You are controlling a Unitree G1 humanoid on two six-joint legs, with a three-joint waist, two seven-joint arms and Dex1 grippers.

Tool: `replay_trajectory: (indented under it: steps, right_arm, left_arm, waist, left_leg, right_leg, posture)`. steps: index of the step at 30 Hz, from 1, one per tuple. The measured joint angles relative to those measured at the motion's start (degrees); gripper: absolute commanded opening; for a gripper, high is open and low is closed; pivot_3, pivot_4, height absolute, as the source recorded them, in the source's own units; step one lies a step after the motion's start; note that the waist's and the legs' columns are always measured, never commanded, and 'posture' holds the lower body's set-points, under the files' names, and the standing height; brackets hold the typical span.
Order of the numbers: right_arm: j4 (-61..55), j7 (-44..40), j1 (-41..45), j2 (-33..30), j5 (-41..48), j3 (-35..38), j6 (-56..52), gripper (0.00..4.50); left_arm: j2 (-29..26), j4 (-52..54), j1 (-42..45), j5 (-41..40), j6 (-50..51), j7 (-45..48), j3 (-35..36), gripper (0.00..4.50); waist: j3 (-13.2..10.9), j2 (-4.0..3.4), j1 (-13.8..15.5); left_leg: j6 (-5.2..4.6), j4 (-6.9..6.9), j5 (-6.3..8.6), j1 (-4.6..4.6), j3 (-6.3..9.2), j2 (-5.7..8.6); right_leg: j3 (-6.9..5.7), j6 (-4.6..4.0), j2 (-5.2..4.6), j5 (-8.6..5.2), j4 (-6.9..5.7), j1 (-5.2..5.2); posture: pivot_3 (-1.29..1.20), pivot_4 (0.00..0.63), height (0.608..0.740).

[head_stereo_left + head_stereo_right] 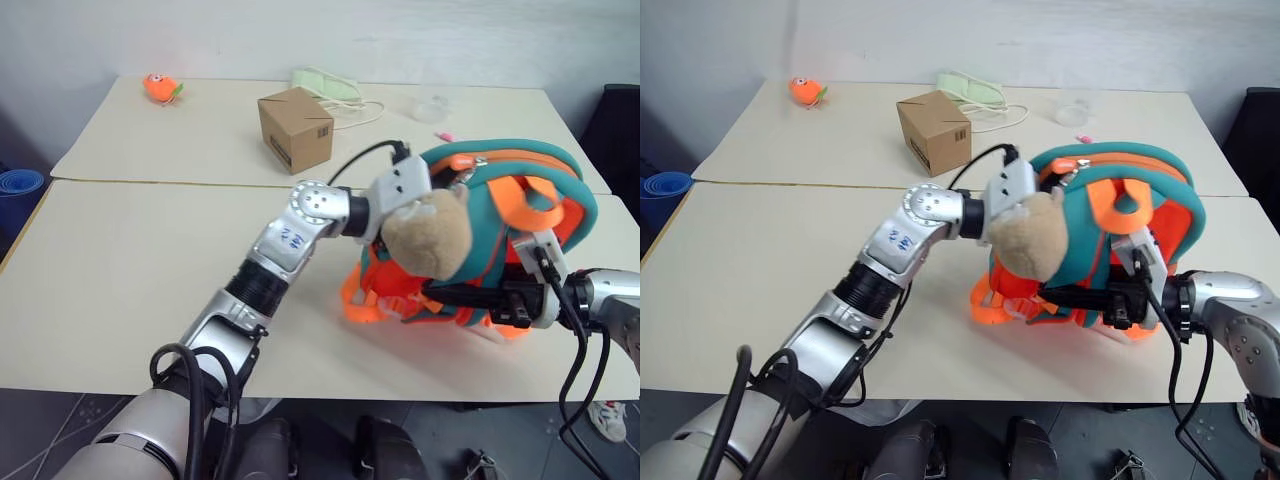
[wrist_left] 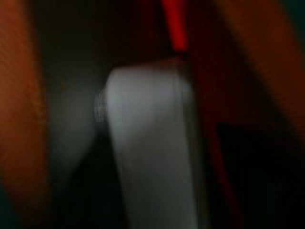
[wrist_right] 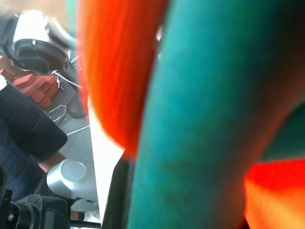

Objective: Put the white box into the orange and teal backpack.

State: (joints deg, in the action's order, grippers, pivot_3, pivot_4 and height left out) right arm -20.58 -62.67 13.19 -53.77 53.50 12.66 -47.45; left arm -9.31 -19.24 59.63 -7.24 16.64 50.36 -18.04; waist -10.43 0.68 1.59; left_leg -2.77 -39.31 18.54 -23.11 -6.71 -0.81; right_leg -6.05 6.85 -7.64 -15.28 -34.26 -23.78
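Left eye view: seen lying on its side on the pale matte table (image 1: 120,280), the orange and teal backpack (image 1: 520,215), soft and rounded, with teal padding, orange webbing straps and a tan plush animal (image 1: 428,235) bulging at its front. Stretched toward the backpack from the near side, the segmented silver left arm (image 1: 300,235), wrist turned in behind the plush and the left gripper buried in the bag; could not tell that gripper's state. Reached in level along the backpack's lower front, under the plush, the right gripper (image 1: 445,295), black fingers closed together against the fabric; could not tell whether any fabric was pinched.

Left wrist view: caught, blurred, a smooth pale slab with a rounded corner, apparently the white box (image 2: 152,152), inside the backpack between dark lining and orange walls.

Right wrist view: pressed close to ribbed orange and teal cloth.

Beyond the backpack: a brown cardboard cube box (image 1: 296,130), a crumpled green cloth (image 1: 327,83) and a small orange toy (image 1: 160,88).
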Motion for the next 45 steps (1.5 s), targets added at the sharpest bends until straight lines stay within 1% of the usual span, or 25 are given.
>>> replay_trajectory:
  steps: [1,3,5,7,9,11,13,16,18,21,22,24,26,28,31,34,35,37,38,40,41,43,45]
  right_arm:
    - [-0.64,0.12,-0.94,0.00,0.25,0.71,-0.11,0.02]
    - [-2.15,0.89,-3.61,0.00,1.07,2.71,-0.34,0.02]
    - [-2.69,1.45,-5.12,0.00,1.54,3.82,-0.62,0.02]
    - [-3.74,2.47,-5.91,0.06,2.13,4.10,-1.14,0.02]
    - [-4.03,3.33,-6.03,0.30,2.38,4.25,-1.32,0.02]
    - [-4.12,4.16,-5.86,0.72,2.54,4.24,-1.34,0.02]
    - [-4.22,5.02,-5.20,1.48,2.83,4.08,-1.37,0.02]
    - [-5.05,5.93,-4.81,2.20,3.20,3.44,-1.43,0.02]
    - [-5.06,6.38,-4.62,2.27,3.45,3.36,-1.56,0.02]
    - [-6.06,6.59,-4.53,2.27,4.88,3.40,-1.91,0.02]
    - [-6.87,6.53,-4.52,2.26,5.74,3.44,-2.04,0.02]
    - [-8.39,6.49,-5.14,2.26,7.85,3.82,-2.66,0.02]
    - [-9.00,6.69,-5.69,2.26,8.90,4.12,-2.66,0.02]
    - [-8.87,7.17,-6.39,2.26,8.69,4.35,-2.52,0.02]
    - [-8.15,7.37,-7.38,2.26,8.32,5.57,-2.20,0.02]
    - [-7.86,7.46,-8.49,2.26,8.31,6.61,-1.59,0.02]
    - [-7.75,7.45,-9.43,2.26,8.22,7.19,-1.37,0.02]
    - [-7.30,7.30,-11.38,2.25,7.64,8.08,-1.13,0.02]
    - [-7.01,7.19,-12.35,2.25,7.27,8.20,-1.07,0.02]
    - [-6.44,7.06,-13.56,2.25,6.76,8.29,-0.77,0.02]
    - [-6.35,7.05,-13.83,2.26,6.25,8.27,-0.23,0.02]
    - [-6.44,6.92,-13.87,2.29,4.85,7.96,1.06,0.02]
    - [-6.48,6.88,-13.91,2.97,3.49,7.22,2.34,0.02]
  left_arm:
    - [-2.01,1.70,-1.03,-0.94,1.05,0.83,1.27,3.69]
    - [-8.94,7.23,-4.83,-6.16,5.81,5.00,6.38,3.69]
    - [-14.88,10.06,-7.05,-10.77,10.88,8.26,11.31,3.69]
    - [-21.30,14.08,-9.33,-17.79,17.13,13.69,16.38,3.69]
    - [-23.98,17.43,-9.59,-22.51,20.98,16.74,19.32,3.69]
    - [-22.95,20.05,-8.88,-25.93,23.98,15.84,20.75,3.69]
    - [-19.37,22.69,-7.76,-27.71,26.35,12.58,20.63,3.69]
    - [-16.30,27.59,-7.56,-28.33,27.53,10.98,15.78,3.69]
    - [-15.07,28.63,-7.43,-25.78,26.37,9.55,11.55,3.69]
    - [-11.52,25.42,-7.04,-16.20,21.34,3.42,3.88,3.69]
    - [-10.82,24.31,-7.03,-14.32,20.24,2.28,2.38,3.52]
    - [-8.77,22.34,-6.98,-12.92,19.00,0.89,2.03,3.15]
    - [-7.29,21.11,-6.95,-12.95,18.88,0.25,2.42,2.54]
    - [-7.53,20.56,-6.96,-13.17,18.89,0.37,3.29,1.99]
    - [-9.35,18.60,-6.09,-14.66,19.12,1.18,6.50,1.21]
    - [-12.50,15.62,-3.64,-16.18,19.68,2.48,10.45,0.61]
    - [-13.83,14.32,-2.61,-16.42,19.31,3.74,10.69,0.51]
    - [-18.79,9.66,-0.44,-15.97,16.89,7.39,11.25,0.45]
    - [-21.76,6.88,0.30,-14.74,15.17,9.21,11.30,0.45]
    - [-25.59,2.27,0.38,-10.48,9.24,12.32,9.85,0.45]
    - [-25.65,0.28,-0.19,-8.28,5.38,13.27,8.56,0.45]
    - [-23.25,-2.79,-2.53,-3.97,-1.93,12.23,5.60,0.45]
    - [-19.76,-7.12,-5.32,2.40,-9.42,7.48,1.87,0.45]
  waist:
    - [0.00,-0.01,-0.28]
    - [-0.01,-0.02,-1.11]
    - [-0.01,-0.03,-1.31]
    - [-0.01,-0.04,-1.46]
    - [-0.01,-0.04,-0.88]
    - [-0.01,-0.04,0.07]
    - [-0.01,-0.04,0.57]
    - [-0.01,-0.04,0.39]
    - [-0.01,-0.05,0.14]
    - [-0.01,-0.05,0.11]
    - [-0.01,-0.05,0.09]
    - [-0.01,-0.05,0.01]
    - [-0.01,-0.05,-0.04]
    - [-0.01,-0.05,-0.08]
    - [-0.01,-0.05,-0.09]
    - [-0.01,-0.05,-0.10]
    - [-0.01,-0.05,-0.10]
    - [-0.01,-0.05,-0.09]
    - [-0.01,-0.05,-0.09]
    - [0.01,-0.08,-0.18]
    - [0.01,-0.08,-0.16]
    - [0.02,-0.09,0.24]
    - [0.01,-0.07,0.57]
  left_leg:
    - [0.02,0.00,-0.01,0.04,0.00,-0.02]
    - [0.11,0.00,-0.08,0.14,-0.01,-0.09]
    - [0.14,-0.01,-0.16,0.17,0.07,-0.08]
    - [0.15,-0.01,-0.18,0.17,0.13,-0.07]
    - [0.14,-0.02,-0.18,0.16,0.26,-0.01]
    - [0.09,-0.11,-0.20,0.13,0.42,0.10]
    - [0.03,-0.32,-0.17,-0.02,0.57,0.14]
    - [0.01,-0.34,-0.15,-0.02,0.49,0.16]
    - [0.03,-0.33,-0.15,0.02,0.47,0.14]
    - [0.04,-0.34,-0.18,0.02,0.45,0.13]
    - [0.04,-0.34,-0.18,0.01,0.45,0.12]
    - [0.02,-0.33,-0.17,-0.01,0.45,0.09]
    - [0.00,-0.33,-0.15,-0.02,0.45,0.09]
    - [0.00,-0.33,-0.15,-0.02,0.45,0.09]
    - [0.00,-0.35,-0.16,-0.02,0.45,0.08]
    - [0.00,-0.34,-0.16,-0.02,0.45,0.08]
    - [0.00,-0.34,-0.15,-0.02,0.45,0.08]
    - [0.00,-0.34,-0.15,-0.02,0.43,0.09]
    - [0.00,-0.33,-0.15,-0.02,0.41,0.09]
    - [-0.01,-0.31,-0.15,0.03,0.32,0.09]
    - [-0.02,-0.31,-0.14,0.04,0.30,0.10]
    - [-0.08,-0.38,-0.11,0.03,0.34,0.12]
    - [-0.14,-0.45,-0.07,-0.03,0.33,0.12]
  right_leg:
    - [0.01,-0.02,0.01,-0.01,-0.07,0.01]
    - [0.06,-0.10,0.02,0.00,-0.19,0.02]
    - [0.03,-0.14,0.00,0.00,-0.28,0.05]
    - [0.01,-0.19,-0.02,-0.02,-0.35,0.05]
    - [-0.06,-0.19,-0.06,-0.02,-0.27,0.14]
    - [-0.11,-0.17,-0.12,-0.01,-0.21,0.28]
    - [-0.09,-0.11,-0.14,0.02,-0.19,0.34]
    - [-0.09,-0.07,-0.10,0.05,-0.19,0.33]
    - [-0.11,-0.07,-0.04,0.05,-0.21,0.34]
    - [-0.10,-0.08,0.00,0.05,-0.24,0.31]
    - [-0.10,-0.08,0.00,0.05,-0.25,0.29]
    - [-0.10,-0.08,-0.01,0.04,-0.23,0.27]
    - [-0.10,-0.08,-0.03,0.05,-0.20,0.27]
    - [-0.11,-0.08,-0.04,0.05,-0.21,0.26]
    - [-0.12,-0.09,-0.04,0.04,-0.26,0.25]
    - [-0.12,-0.09,-0.04,0.04,-0.24,0.25]
    - [-0.14,-0.09,-0.03,0.04,-0.24,0.25]
    - [-0.16,-0.09,-0.01,0.04,-0.23,0.24]
    - [-0.18,-0.09,0.00,0.04,-0.23,0.24]
    - [-0.15,-0.09,-0.02,0.04,-0.24,0.24]
    - [-0.15,-0.09,-0.03,0.04,-0.23,0.24]
    - [-0.14,-0.09,-0.07,0.04,-0.25,0.28]
    - [-0.13,-0.07,-0.10,0.06,-0.24,0.26]
  posture:
    - [0.00,0.150,0.740]
    - [0.00,0.150,0.740]
    - [0.00,0.150,0.740]
    - [0.00,0.150,0.740]
    - [0.00,0.150,0.740]
    - [0.00,0.150,0.740]
    - [0.00,0.150,0.740]
    - [0.00,0.150,0.740]
    - [0.00,0.150,0.740]
    - [0.00,0.150,0.740]
    - [0.00,0.150,0.740]
    - [0.00,0.150,0.740]
    - [0.00,0.150,0.740]
    - [0.00,0.150,0.740]
    - [0.00,0.150,0.740]
    - [0.00,0.150,0.740]
    - [0.00,0.150,0.740]
    - [0.00,0.150,0.740]
    - [0.00,0.150,0.740]
    - [0.00,0.150,0.740]
    - [0.00,0.150,0.740]
    - [0.00,0.150,0.740]
    - [0.00,0.150,0.740]
